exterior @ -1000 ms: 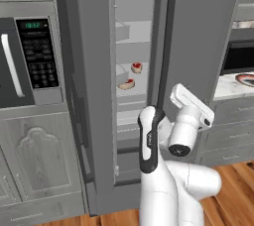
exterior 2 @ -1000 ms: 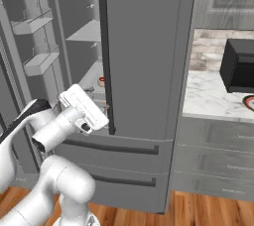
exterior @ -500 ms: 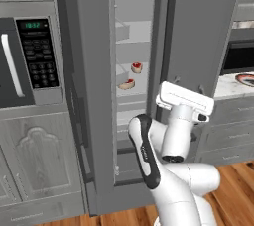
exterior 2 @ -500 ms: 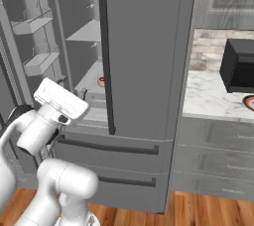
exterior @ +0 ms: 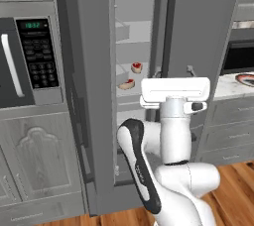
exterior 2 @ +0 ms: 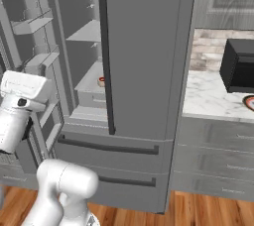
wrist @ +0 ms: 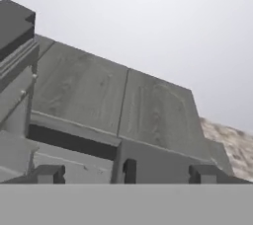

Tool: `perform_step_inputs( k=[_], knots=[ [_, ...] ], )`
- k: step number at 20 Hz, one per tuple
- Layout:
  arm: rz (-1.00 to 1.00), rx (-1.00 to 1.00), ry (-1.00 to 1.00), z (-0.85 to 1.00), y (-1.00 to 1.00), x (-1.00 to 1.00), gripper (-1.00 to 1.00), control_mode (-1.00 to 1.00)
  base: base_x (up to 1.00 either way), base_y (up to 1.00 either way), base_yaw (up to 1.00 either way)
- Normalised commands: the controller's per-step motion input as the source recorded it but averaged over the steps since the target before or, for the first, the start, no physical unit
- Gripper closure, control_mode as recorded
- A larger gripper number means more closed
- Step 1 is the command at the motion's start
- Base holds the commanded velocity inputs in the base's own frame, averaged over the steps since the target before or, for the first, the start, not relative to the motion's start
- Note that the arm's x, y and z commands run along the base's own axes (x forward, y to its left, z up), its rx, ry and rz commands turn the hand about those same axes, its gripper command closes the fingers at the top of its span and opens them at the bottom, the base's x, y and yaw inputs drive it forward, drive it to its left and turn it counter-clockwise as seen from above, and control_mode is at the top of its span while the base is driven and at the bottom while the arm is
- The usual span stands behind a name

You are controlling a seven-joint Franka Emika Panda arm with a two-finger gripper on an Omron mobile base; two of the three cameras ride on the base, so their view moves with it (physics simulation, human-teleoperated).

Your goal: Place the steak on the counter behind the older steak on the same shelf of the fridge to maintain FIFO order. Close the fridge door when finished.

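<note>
Since half a second ago the white arm has swung its hand round: in the left base view the broad hand block now sits square across the arm, in front of the closed right fridge door, where earlier it pointed up and to the right. In the right base view the hand has drifted toward the left edge, in front of the open left door's bins.

Gripper point(wrist: 126, 172): in the hand view its two dark finger tips stand well apart with nothing between them, so it is wide open and holds nothing; beyond them lie grey upper cabinet fronts and a pale ceiling.

Fridge point(exterior: 198, 46): left door swung open, right door shut, unchanged.

Shelf point(exterior: 130, 92): carries both pieces of meat, as before. The steak point(exterior: 136, 67) lies farther back and higher in the left base view; the older steak point(exterior: 127, 84) lies nearer the front edge, close by but apart from it. In the right base view one red piece shows just past the dark door handle point(exterior 2: 105, 56).

Counter point(exterior 2: 213, 96): white marble, to the right of the fridge.
</note>
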Motion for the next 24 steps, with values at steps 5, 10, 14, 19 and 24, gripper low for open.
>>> perform_step_inputs(
  k=[5,10,14,19,24],
  knots=[
    [-0.12,-0.45,0.26,0.31,1.0,-0.54,-1.0,-1.0,0.0,0.0,0.0],
    [-0.18,-0.51,0.45,-0.46,1.0,-0.06,-1.0,-1.0,0.0,0.0,0.0],
    [-0.2,-0.49,0.4,-0.41,1.0,-0.06,-1.0,-1.0,0.0,0.0,0.0],
    [-0.17,-0.46,0.3,-0.06,1.0,-0.39,-1.0,-1.0,0.0,0.0,0.0],
    [-0.15,-0.47,0.37,-0.04,1.0,-0.19,-1.0,-1.0,0.0,0.0,0.0]
  ],
)
